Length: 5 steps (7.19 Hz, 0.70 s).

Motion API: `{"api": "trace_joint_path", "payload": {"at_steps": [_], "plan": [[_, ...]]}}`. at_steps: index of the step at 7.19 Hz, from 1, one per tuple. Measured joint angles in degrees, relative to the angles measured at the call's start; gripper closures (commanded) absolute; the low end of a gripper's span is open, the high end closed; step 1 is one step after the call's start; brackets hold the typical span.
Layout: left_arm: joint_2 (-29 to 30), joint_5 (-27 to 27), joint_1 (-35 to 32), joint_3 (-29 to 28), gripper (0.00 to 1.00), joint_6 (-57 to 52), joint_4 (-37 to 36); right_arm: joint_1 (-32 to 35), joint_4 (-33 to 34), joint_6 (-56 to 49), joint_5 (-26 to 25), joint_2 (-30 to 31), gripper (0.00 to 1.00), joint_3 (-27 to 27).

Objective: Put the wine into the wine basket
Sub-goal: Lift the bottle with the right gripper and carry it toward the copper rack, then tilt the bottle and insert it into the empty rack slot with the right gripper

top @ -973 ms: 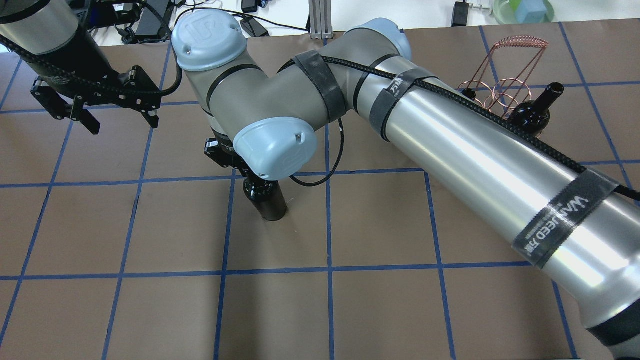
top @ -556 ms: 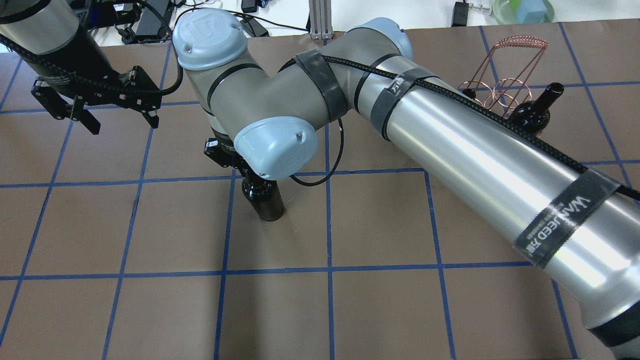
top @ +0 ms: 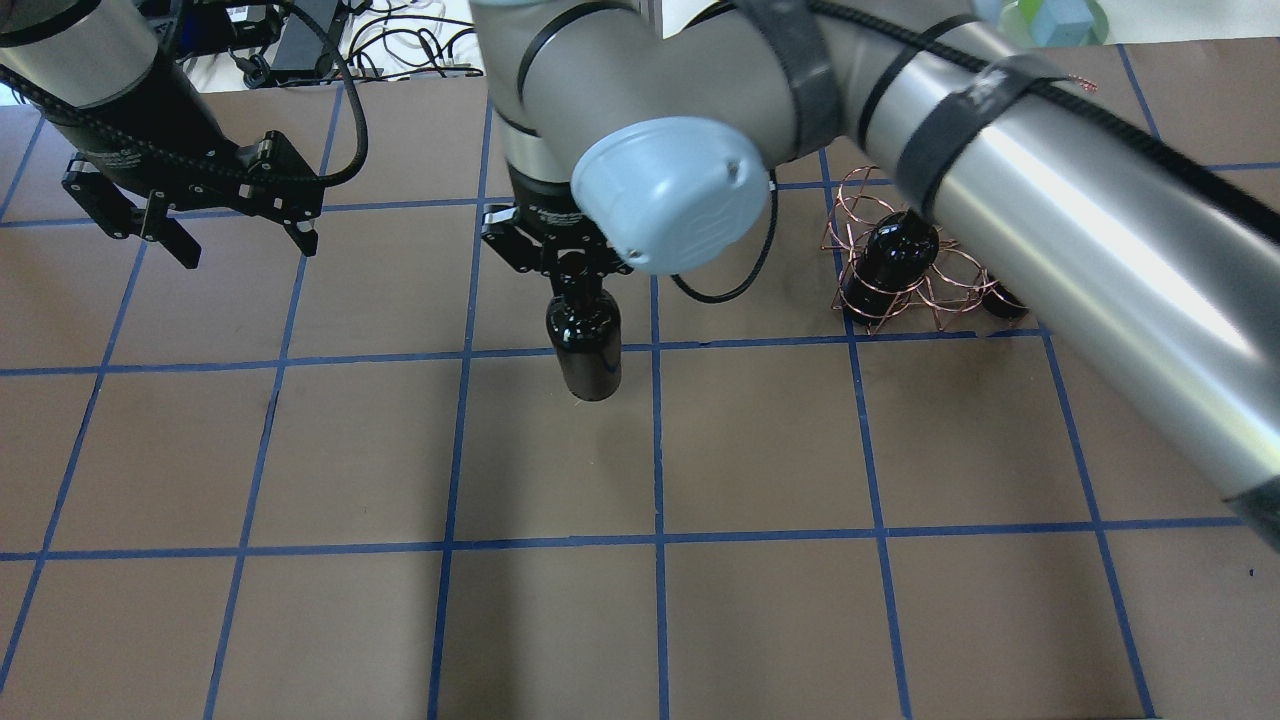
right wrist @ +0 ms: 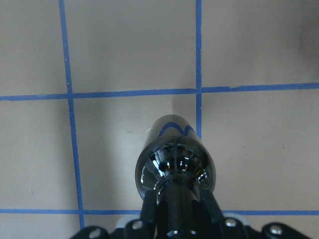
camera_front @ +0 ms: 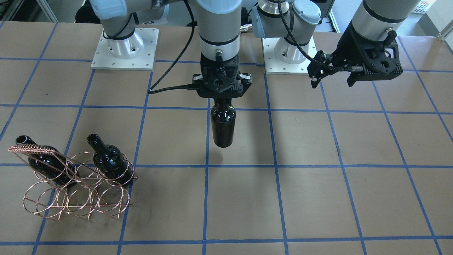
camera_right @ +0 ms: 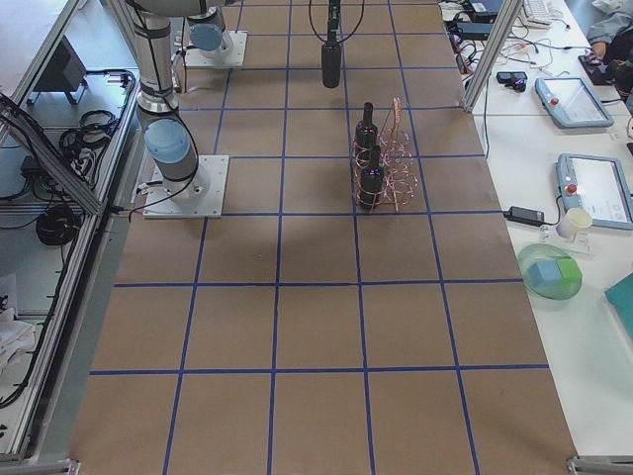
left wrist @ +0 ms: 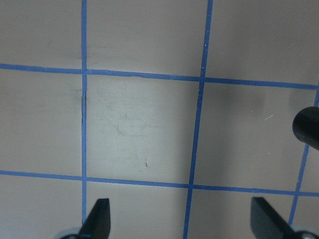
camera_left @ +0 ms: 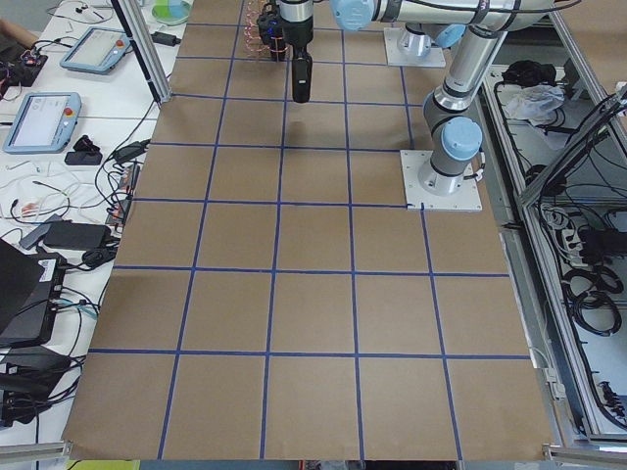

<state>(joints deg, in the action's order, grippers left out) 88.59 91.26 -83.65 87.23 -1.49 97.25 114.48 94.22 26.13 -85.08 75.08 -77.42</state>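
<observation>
The right hand [camera_front: 221, 100] is clamping the neck of a black bottle [camera_front: 222, 124], which is hanging upright straight below it over the desk [camera_front: 318, 198]. The wire basket [camera_front: 76, 198] is sitting well apart from that hand, on the side away from the left hand [camera_front: 332, 84], and is holding 2 other bottles [camera_front: 109, 159]. The left hand is hovering wide open and empty.

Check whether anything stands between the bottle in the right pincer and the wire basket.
Nothing visible does. The wine hangs from the right pincer above the table, and the stretch toward the wine basket shows only paper and blue tape. Two other bottles already sit in the basket, with other rings empty.
</observation>
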Motion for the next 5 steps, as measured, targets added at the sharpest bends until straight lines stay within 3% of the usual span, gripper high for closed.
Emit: {"api": "trace_joint_path", "payload": {"at_steps": [3,5], "plan": [[0.0,-0.1,-0.4,-0.1,0.0,-0.2,-0.4,-10.2,-7.9,-14.4,0.0,5.0,0.78,0.0],[0.5,-0.1,-3.2,-0.2,0.0,0.0,-1.8,-19.9,-12.9,-28.0,-2.6,8.0,0.78,-0.1]]}}
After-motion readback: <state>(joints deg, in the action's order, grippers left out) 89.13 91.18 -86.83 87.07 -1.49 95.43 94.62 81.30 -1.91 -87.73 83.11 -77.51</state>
